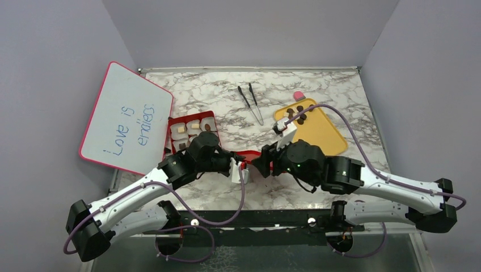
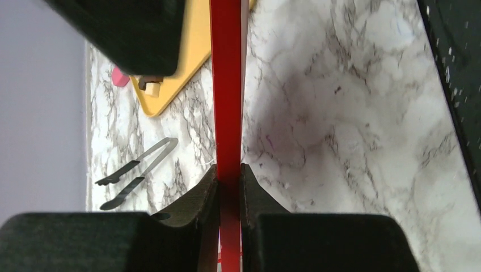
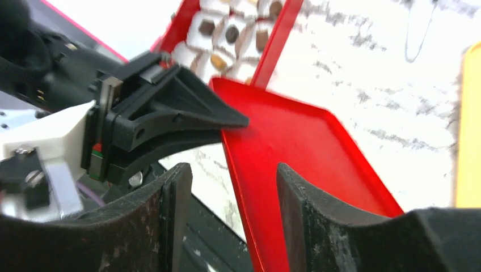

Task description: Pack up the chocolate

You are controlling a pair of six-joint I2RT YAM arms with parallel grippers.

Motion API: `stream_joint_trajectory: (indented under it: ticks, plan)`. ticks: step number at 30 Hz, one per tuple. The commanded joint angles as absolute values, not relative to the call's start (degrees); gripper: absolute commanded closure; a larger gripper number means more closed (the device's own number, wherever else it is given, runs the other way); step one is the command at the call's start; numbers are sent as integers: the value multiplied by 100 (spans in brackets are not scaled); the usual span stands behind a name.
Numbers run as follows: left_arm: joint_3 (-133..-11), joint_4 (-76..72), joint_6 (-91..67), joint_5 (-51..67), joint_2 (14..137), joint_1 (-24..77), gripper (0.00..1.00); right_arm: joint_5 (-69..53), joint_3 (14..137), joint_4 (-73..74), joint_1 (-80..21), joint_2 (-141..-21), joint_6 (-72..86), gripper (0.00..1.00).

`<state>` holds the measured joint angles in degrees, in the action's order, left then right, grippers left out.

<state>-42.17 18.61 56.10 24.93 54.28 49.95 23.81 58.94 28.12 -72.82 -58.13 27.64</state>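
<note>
Looking down from the top view, the marble table [image 1: 227,90] carries a whiteboard [image 1: 126,118] at the left, leaning against the wall. Beside it is a red box [image 1: 192,131] and further back a pair of tongs [image 1: 250,103]. A yellow tray [image 1: 324,136] lies at the right. Some of the chocolate [image 1: 299,115] lies loose on the far end of the tray, just beside a pink block [image 1: 299,95]. More pieces sit in white paper cups [image 1: 180,130] inside the box. Both arms meet at the near middle of the table, where the left gripper [image 1: 244,167] and the right gripper [image 1: 262,160] face each other over a red lid [image 1: 249,153].

In the left wrist view, the left jaws are clamped on the lid's thin edge, which runs straight up between the fingers [image 2: 199,195]. The tongs, the tray corner and the pink block show at the left.

In the right wrist view, the right jaws stand apart with the lid's near edge between them; whether a pad touches it I cannot tell. The left gripper pinches the lid's far corner, and the filled cups show in the box beyond.
</note>
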Motion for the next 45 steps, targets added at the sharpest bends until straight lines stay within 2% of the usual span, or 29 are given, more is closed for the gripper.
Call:
stream_joint_trajectory:
  ticks: [1,3,6,13,21,26,31,34,39,42,45]
  plan:
    - [-4034,495,3964,2827,5136,5005,98,3163,6267,2180,-7321,-5303,2720,29]
    - [-3977,291,3596,2891,5131,5001,99,3270,6344,1967,-7321,-5165,2563,14]
    - [-3930,-204,2915,2664,5243,4992,98,3345,6404,1706,-7321,-5005,2375,5]
    - [-4551,-666,918,970,5881,4799,95,2929,6020,1125,-7321,-4565,2211,5]
    - [-4914,-897,-597,708,6119,4349,95,2574,5639,910,-7321,-4553,1964,4]
    - [-5004,-1386,-2483,921,5640,3178,93,1844,5312,467,-7321,-5066,2481,4]
    - [-5356,-1155,-3343,1115,5635,2740,96,1783,5366,299,-7273,-5605,2466,3]
    - [-5270,-1325,-3924,1349,5542,2665,100,1249,5250,-43,-6865,-5609,2708,1]
    - [-4782,-2014,-5125,1496,5291,2654,100,-646,4817,-1205,-5550,-5685,3554,1]
    - [-4635,-2199,-5643,1448,5129,2654,100,-1122,4573,-1749,-5050,-5670,4036,1]
    - [-4655,-2198,-5777,1326,4909,2654,100,-1072,4396,-1853,-4704,-5489,4431,0]
